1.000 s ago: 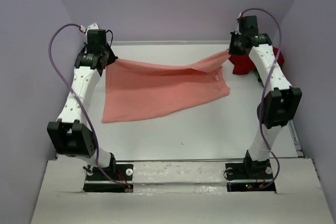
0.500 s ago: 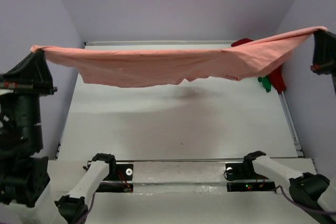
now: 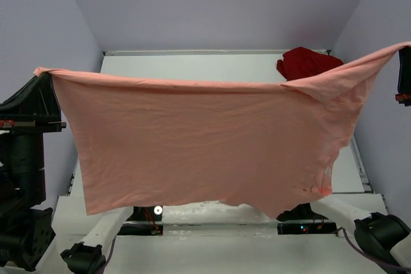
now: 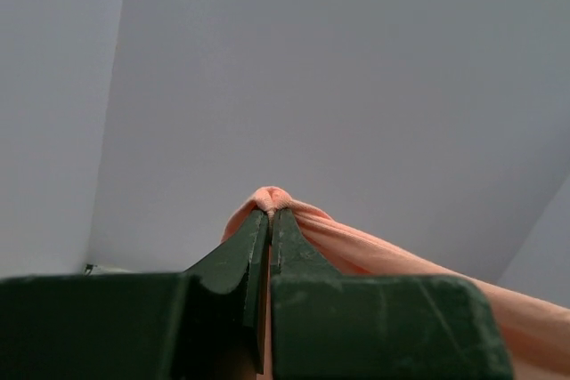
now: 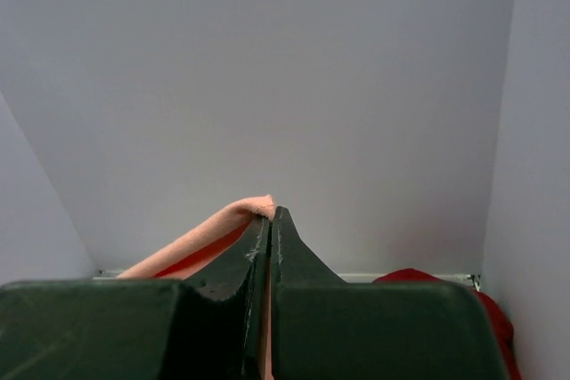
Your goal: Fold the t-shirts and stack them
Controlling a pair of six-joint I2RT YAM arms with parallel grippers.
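Note:
The salmon-pink t-shirt [image 3: 205, 145] hangs spread wide in the air like a curtain, high above the table. My left gripper [image 3: 43, 75] is shut on its left top corner, and the cloth [image 4: 272, 198] bunches over the closed tips [image 4: 270, 213]. My right gripper [image 3: 404, 52] at the right edge is shut on the other top corner [image 5: 254, 208], cloth pinched at its tips [image 5: 270, 214]. A dark red t-shirt [image 3: 308, 62] lies crumpled at the table's far right corner, also seen low right in the right wrist view [image 5: 445, 278].
The white table [image 3: 192, 65] shows only along its far strip and at both sides, behind the hanging cloth. Purple-grey walls close in at the back and both sides. Both arm bases [image 3: 302, 213] sit at the near edge, partly behind the shirt's hem.
Both grippers have lifted the salmon-pink shirt off the table and pulled it apart. It now hangs higher and nearer the camera, covering most of the table. The dark red shirt stayed put.

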